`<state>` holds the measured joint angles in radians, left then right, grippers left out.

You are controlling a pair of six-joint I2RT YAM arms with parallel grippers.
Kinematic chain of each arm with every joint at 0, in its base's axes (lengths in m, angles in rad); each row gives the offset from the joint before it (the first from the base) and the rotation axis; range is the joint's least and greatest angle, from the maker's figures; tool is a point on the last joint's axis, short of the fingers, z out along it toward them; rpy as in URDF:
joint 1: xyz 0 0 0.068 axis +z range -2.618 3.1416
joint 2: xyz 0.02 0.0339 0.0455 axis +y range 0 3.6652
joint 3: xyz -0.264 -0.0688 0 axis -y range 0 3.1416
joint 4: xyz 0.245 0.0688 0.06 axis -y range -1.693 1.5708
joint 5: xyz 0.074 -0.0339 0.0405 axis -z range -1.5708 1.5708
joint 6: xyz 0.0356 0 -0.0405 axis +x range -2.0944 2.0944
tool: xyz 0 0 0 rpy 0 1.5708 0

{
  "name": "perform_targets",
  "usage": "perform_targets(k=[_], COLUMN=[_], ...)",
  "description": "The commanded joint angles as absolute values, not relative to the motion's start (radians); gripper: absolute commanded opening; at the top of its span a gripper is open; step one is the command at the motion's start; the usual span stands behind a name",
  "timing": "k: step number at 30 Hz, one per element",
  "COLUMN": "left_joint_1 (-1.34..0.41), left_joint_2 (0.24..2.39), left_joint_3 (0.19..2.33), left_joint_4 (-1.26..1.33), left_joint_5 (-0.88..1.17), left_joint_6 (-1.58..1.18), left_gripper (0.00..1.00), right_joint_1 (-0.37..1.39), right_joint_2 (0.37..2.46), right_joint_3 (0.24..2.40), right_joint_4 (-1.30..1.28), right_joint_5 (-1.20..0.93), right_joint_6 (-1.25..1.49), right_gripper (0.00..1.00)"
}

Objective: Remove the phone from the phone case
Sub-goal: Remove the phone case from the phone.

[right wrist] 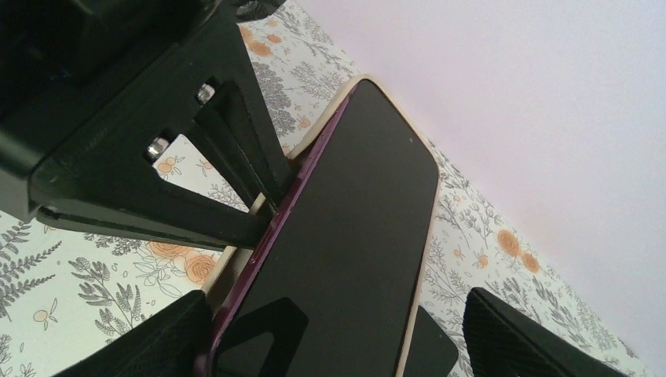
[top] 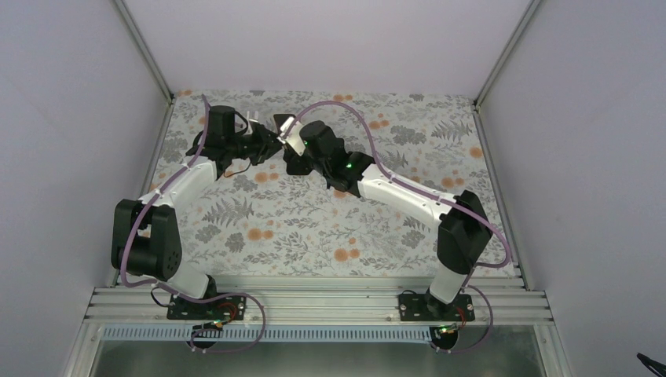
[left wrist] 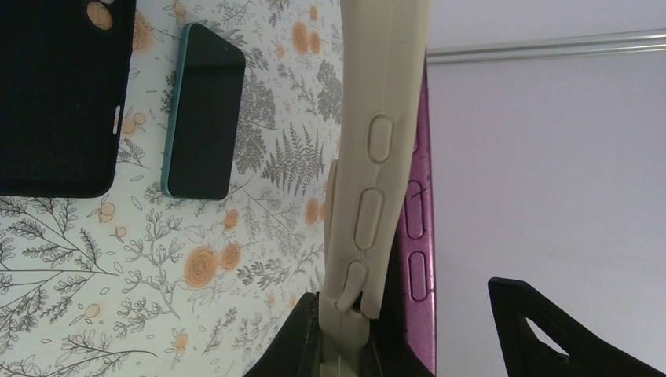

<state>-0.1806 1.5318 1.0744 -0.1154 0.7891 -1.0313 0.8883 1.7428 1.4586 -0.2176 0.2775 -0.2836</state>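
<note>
Hanging above the desk [top: 314, 228] toward its far edge, the beige phone case [left wrist: 377, 118] is clamped by its rim in the closed left pincer [left wrist: 342, 322]. The purple phone [right wrist: 353, 220], seemingly part-freed, is straddled by the wide-open right pincer [right wrist: 345, 338], which holds nothing. A drop is risked if the phone is popped loose before it is gripped.
</note>
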Motion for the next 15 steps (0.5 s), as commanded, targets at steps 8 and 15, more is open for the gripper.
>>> perform_targets(k=[8, 15], left_joint_1=[-0.178, -0.179], left_joint_2=[1.508, 1.511], left_joint_3=[1.076, 1.078], left_joint_4=[-0.036, -0.041], left_joint_5=[0.865, 0.868], left_joint_6=[-1.058, -1.054], left_gripper=[0.02, 0.02], right_joint_1=[0.88, 0.881], right_joint_2=[1.755, 1.741], right_joint_3=[1.365, 1.305], right_joint_4=[0.005, 0.123], right_joint_5=[0.503, 0.559], right_joint_6=[-0.427, -0.502], right_gripper=[0.7, 0.57])
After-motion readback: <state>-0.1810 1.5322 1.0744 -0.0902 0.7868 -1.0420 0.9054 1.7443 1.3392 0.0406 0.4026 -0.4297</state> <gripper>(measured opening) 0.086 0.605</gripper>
